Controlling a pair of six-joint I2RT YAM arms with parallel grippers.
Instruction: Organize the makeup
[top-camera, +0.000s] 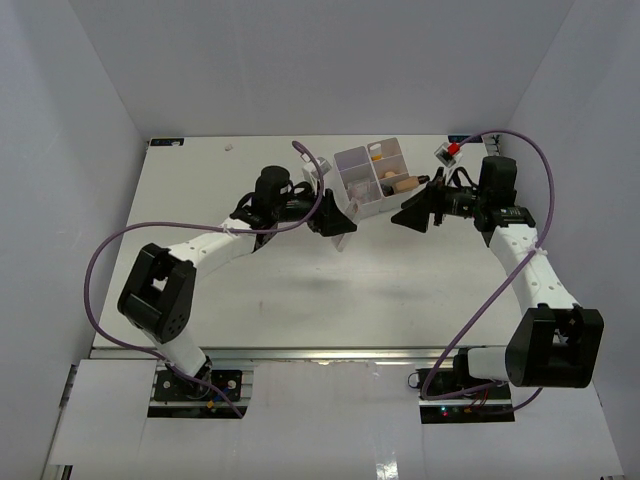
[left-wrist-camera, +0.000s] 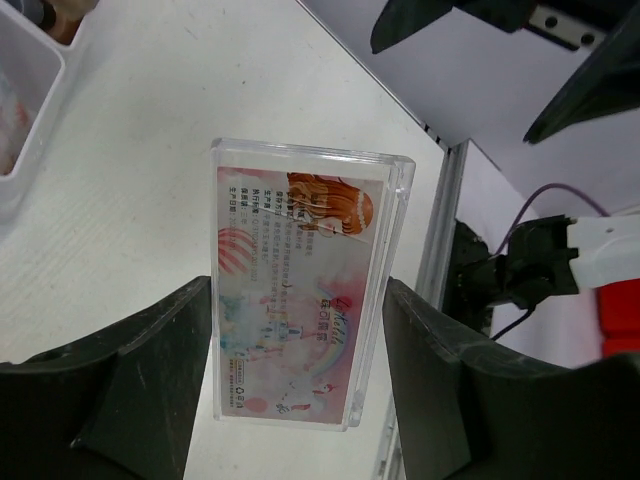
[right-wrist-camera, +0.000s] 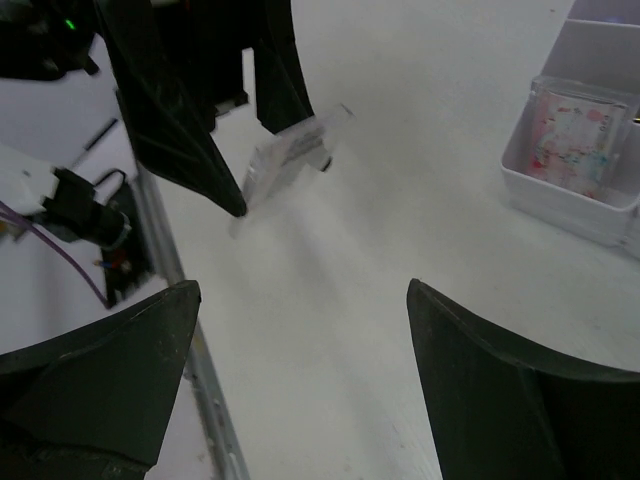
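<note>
Beside white box (top-camera: 350, 160) | left end effector (top-camera: 335, 222) grips clear pinkish case (left-wrist-camera: 300, 290), apparently lifted

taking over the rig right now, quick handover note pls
Left gripper: fingers shut on a clear pinkish case, held off the table near the white box.
Right gripper: open, empty, facing the held case.
Done: a matching case, an orange tube and a beige item sit in the box.
Left: set the held case into the box.
</note>
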